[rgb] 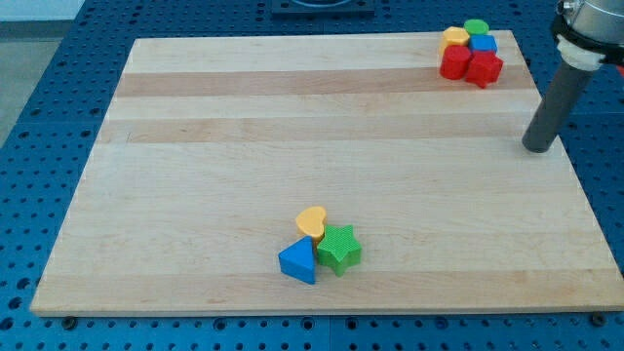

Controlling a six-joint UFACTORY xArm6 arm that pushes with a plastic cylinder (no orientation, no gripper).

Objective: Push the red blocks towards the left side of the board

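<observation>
Two red blocks sit touching near the view's top right corner of the wooden board (pixel 195 146): one red block (pixel 453 63) on the left, and a red star-like block (pixel 484 68) on the right. Packed against them from the top are a yellow block (pixel 454 38), a blue block (pixel 483 45) and a green block (pixel 476 26). My tip (pixel 536 148) rests on the board at the view's right edge, below and to the right of the red blocks, apart from them.
Near the view's bottom middle lies a second cluster: a yellow heart (pixel 312 221), a green star (pixel 339 249) and a blue triangle (pixel 299 261), all touching. The board lies on a blue perforated table (pixel 39 117).
</observation>
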